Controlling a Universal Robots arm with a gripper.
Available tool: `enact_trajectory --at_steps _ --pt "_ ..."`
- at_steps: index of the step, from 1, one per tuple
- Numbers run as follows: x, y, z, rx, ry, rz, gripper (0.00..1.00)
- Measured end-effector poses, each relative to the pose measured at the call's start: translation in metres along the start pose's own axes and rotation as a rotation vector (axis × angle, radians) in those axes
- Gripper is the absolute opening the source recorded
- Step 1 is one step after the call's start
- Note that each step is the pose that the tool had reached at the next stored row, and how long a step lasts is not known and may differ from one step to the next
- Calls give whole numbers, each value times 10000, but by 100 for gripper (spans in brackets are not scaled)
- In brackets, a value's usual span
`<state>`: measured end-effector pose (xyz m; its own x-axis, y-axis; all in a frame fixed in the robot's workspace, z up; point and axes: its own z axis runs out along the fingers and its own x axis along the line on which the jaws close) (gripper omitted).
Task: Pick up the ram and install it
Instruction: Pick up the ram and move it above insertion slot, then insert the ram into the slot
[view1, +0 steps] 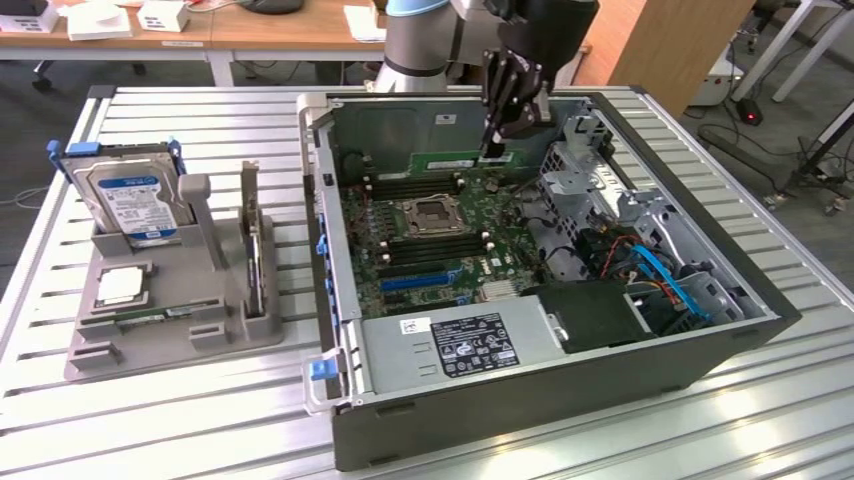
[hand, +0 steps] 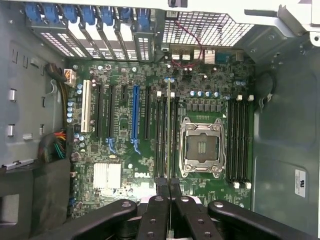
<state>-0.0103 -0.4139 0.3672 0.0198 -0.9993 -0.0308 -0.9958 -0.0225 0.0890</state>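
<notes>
Misalignment is our worry: the gripper (view1: 495, 150), jaws clamped on the ram (hand: 168, 125), could jam it beside a slot (hand: 161, 140).

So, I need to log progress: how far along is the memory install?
Done: the ram is picked up, clamped in the shut gripper. In hand: it hangs over the memory slots beside the processor socket. Left: it does not look seated in a slot yet.

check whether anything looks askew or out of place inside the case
Nothing stands out. The gripper is shut on the ram, which runs parallel to the memory slots beside the CPU socket; no loose parts on the motherboard.
</notes>
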Motion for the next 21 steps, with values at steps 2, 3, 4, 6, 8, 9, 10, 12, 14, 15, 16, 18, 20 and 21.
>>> enact_trajectory --at_steps 2,3,4,6,8,9,10,12,14,15,16,18,20,21 --pt "2 -3 33 -1 4 10 11" --pt "2 -5 53 -1 2 15 11" --pt "2 -6 71 0 0 20 11" --pt "4 -10 106 0 1 33 11" --pt "5 -13 142 0 -1 48 11" --pt "5 -14 159 0 -2 55 11" --pt "5 -15 169 1 -3 59 11" --pt "6 -15 171 1 -1 60 11" --pt "6 -15 171 0 -1 60 11" --pt "6 -15 171 1 -2 60 11" --pt "6 -15 171 1 -2 60 11" --pt "6 -15 171 1 -2 60 11" --pt "6 -15 171 1 -2 60 11" --pt "6 -15 171 1 -2 60 11"
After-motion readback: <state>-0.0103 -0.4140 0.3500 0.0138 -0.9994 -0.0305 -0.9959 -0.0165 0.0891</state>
